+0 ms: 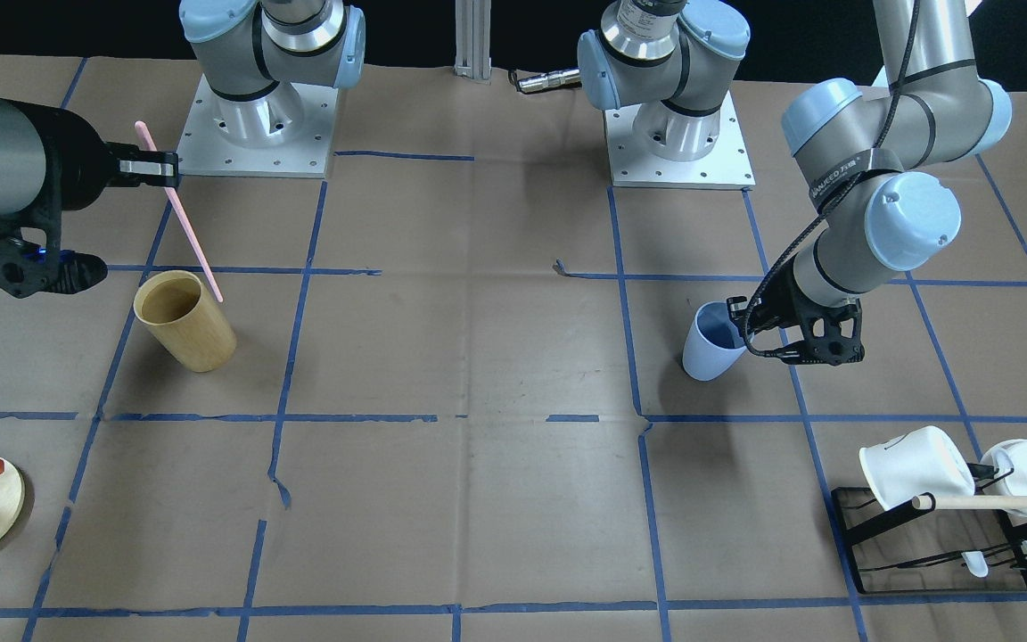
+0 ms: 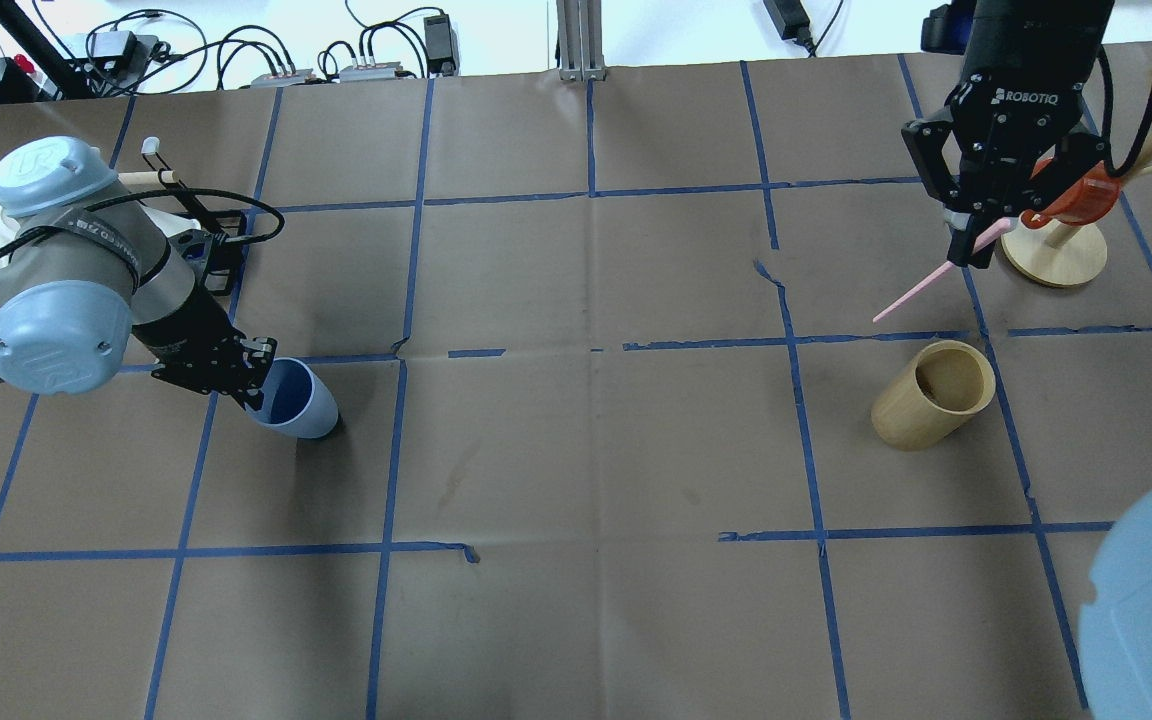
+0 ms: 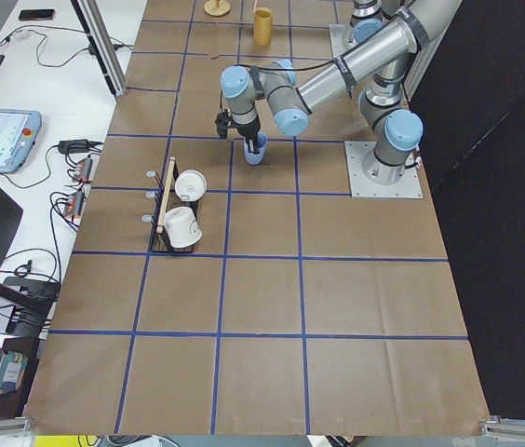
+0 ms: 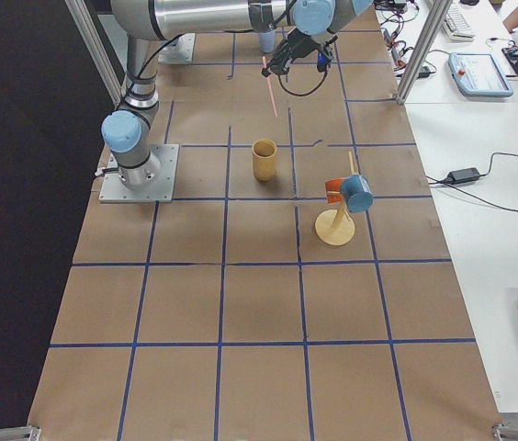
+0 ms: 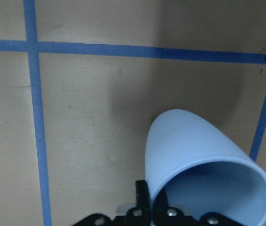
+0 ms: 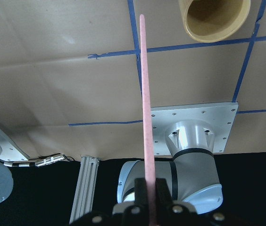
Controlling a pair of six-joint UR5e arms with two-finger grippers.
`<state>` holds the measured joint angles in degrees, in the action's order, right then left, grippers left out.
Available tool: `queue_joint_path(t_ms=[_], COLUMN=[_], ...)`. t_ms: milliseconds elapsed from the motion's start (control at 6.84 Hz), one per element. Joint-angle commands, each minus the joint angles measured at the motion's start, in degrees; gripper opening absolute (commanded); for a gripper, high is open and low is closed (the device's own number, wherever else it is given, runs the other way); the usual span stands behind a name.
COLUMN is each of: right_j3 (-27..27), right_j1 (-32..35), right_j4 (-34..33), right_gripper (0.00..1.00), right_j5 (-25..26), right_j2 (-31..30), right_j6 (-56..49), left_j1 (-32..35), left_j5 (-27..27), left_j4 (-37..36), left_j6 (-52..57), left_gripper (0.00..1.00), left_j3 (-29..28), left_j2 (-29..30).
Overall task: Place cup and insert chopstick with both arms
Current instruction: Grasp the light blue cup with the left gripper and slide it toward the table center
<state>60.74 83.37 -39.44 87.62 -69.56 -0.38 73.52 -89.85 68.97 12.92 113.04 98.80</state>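
1. My left gripper (image 2: 241, 385) is clamped on the rim of the cup (image 2: 298, 402), with one finger inside. The cup is tilted, on the table's left side, and I cannot tell whether its base touches the paper.
2. My right gripper (image 2: 971, 250) pinches the chopstick (image 2: 921, 290) at its upper end. The stick slants down over the far right of the table, well apart from the cup.
3. A tan wooden cup (image 2: 931, 395) stands upright just on the near side of the stick's free tip, not touching it.
4. A wooden stand (image 2: 1056, 258) carrying an orange cup (image 2: 1076, 200) sits close on the right of the right gripper.
5. On the far left, partly hidden behind the left arm, a black rack (image 1: 932, 557) holds two white mugs (image 1: 915, 468) and a beige rod (image 1: 1004, 502).
6. The table is covered with brown paper (image 2: 586, 450), marked into squares by blue tape (image 2: 236, 549) that is torn in places.
7. Beyond the far edge lie cables and power bricks (image 2: 376, 45) — and a tablet-like pendant (image 3: 2, 140) sits there too.
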Motion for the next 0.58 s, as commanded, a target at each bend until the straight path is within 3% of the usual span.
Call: queue_joint_path(t_ms=[0,438], right_j3=[0.34,0.52], right_j1=[0.22,0.83], right_j4=[0.67,1.29], right_gripper=[0.10,0.10], right_j5=[-1.65,-2.01], right_j2=[0.04,0.04], right_j6=[0.03,-0.58], left_j1=[2.14,19.05], left_j5=[4.99,6.18], left_j4=[0.20,0.64], left_j6=[-4.36,-25.53], left_gripper=[0.00,0.00], left_j3=[-1.67,-12.46], left_j2=[-0.89,4.79])
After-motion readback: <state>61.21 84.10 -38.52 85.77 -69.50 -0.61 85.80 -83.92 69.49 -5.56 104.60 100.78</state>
